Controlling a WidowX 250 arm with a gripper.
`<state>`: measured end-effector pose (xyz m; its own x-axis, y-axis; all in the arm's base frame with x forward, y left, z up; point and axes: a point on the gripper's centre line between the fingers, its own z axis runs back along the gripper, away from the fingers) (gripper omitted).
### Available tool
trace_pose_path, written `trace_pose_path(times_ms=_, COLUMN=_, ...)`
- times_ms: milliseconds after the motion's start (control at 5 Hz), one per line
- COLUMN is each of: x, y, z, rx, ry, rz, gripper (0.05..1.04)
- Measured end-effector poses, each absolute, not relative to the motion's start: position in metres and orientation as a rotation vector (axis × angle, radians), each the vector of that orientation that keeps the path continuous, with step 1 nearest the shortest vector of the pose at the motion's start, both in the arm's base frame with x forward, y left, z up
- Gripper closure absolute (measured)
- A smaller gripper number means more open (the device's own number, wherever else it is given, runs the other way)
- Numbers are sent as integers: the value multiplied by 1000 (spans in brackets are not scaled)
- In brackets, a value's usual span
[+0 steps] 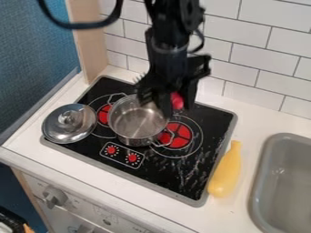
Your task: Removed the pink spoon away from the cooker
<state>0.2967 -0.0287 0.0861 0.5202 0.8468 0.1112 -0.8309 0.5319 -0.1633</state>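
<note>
The black gripper (pixel 176 107) hangs over the back of the black cooker (pixel 197 159), just behind and to the right of the steel pot. A small part of the pink spoon (pixel 177 100) shows at the gripper's lower end; the black parts hide the rest. Whether the spoon is held or lies behind the gripper, I cannot tell.
The open steel pot (pixel 137 123) stands on the cooker's left-middle part. A shiny lid (pixel 69 123) lies at the cooker's left edge. Along the right edge is a yellow banana-like toy (pixel 226 172), with the grey sink (pixel 285 182) farther right. White tiles (pixel 255 59) rise behind.
</note>
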Motion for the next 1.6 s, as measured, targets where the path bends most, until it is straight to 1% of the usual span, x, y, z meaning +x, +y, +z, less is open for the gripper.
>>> trace_pose_path(times_ms=200, x=314, y=-15, z=91, rx=-36, ry=-212, rz=1210, gripper=669)
trace_pose_path(times_ms=400, x=327, y=2, z=95, rx=5, ry=-247, rz=1358, gripper=669)
trace_pose_path(times_ms=800, x=344, y=31, z=80, rx=42, ry=-249, rz=1502, gripper=669)
trace_pose_path(times_ms=1000, x=355, y=44, z=67, rx=68, ry=-253, rz=1547, gripper=669)
trace_pose_path(times_ms=1200, x=363, y=50, z=64, rx=66, ry=-281, rz=1594, gripper=669)
trace_pose_path(times_ms=1600, x=379, y=51, z=46, rx=53, ry=-293, rz=1760, gripper=669)
